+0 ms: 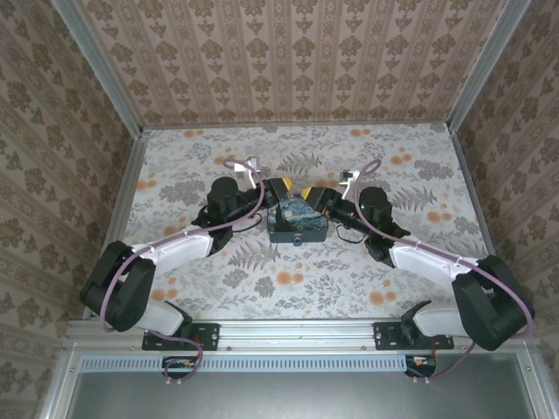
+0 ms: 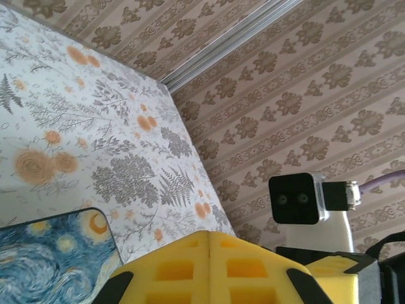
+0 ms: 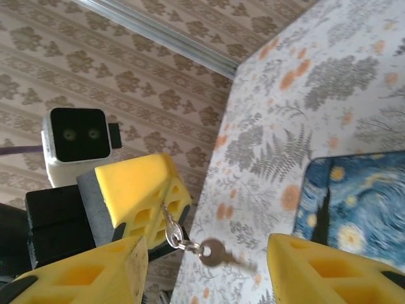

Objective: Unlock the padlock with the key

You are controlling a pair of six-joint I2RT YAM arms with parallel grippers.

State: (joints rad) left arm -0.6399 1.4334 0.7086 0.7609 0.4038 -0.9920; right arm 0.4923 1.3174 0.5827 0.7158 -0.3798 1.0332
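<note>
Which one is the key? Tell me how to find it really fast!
Look at the flowery table and find the blue painted box in its middle, where the two arms meet. There the left gripper, with yellow fingers, pinches a small ring. The key dangles from that ring: tiny, silvery, round-headed, and the only thing hanging in the air.

The left gripper [image 2: 209,250], its yellow moulded fingers pressed together, hangs above a floral-print counter [image 2: 95,126] beside the corner of a blue-and-yellow Starry Night painted box [image 2: 50,259], a black-faced wrist camera [image 2: 296,199] set against beige patterned wallpaper [image 2: 304,82].
</note>
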